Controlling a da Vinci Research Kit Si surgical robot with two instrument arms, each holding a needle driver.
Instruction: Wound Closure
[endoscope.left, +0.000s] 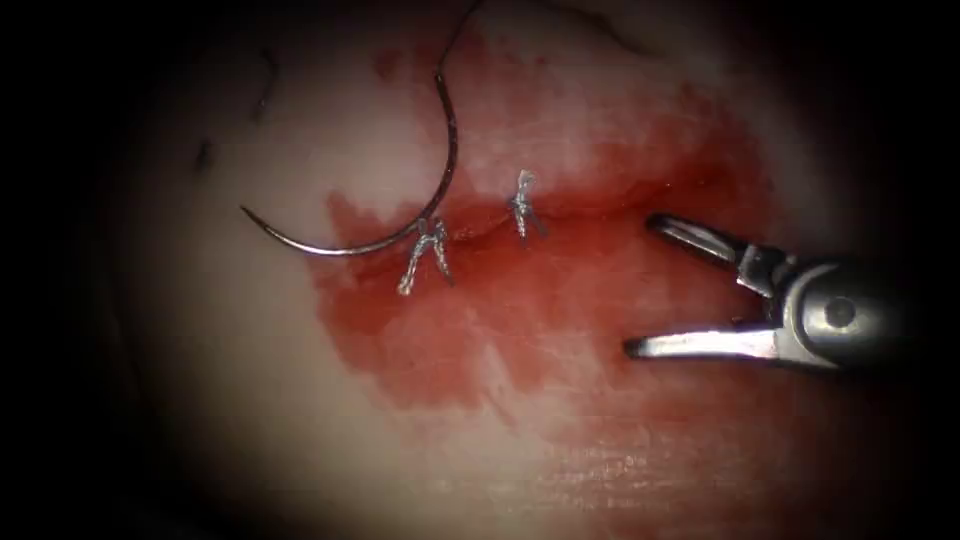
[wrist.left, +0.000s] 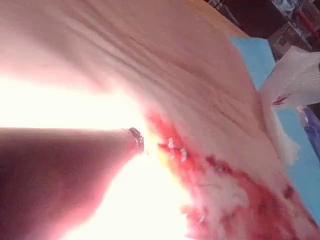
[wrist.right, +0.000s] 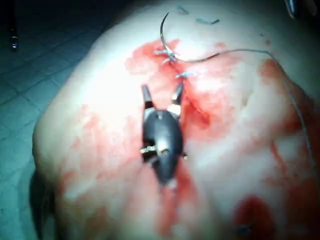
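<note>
The needle (endoscope.left: 420, 215) is seen lying free on the tissue (endoscope.left: 250, 400), left of the wide-spread, empty right tool (endoscope.left: 640, 285).

The tissue (endoscope.left: 250, 400) is pale pinkish white, with fine parallel lines across its surface in the left wrist view. Red fluid (endoscope.left: 560, 290) stains it in an uneven patch, deepest along the cut (endoscope.left: 590, 205), thinning to pink at the edges. The needle (endoscope.left: 440, 170) is dark steel with a silvery glint on its lower curve. The two knots (endoscope.left: 425, 255) are silver-grey and braided. The right claw (endoscope.left: 640, 285) is bright silver metal. The thread (wrist.right: 235, 52) looks grey. A turquoise cloth (wrist.left: 260, 55) lies beyond the tissue.
</note>
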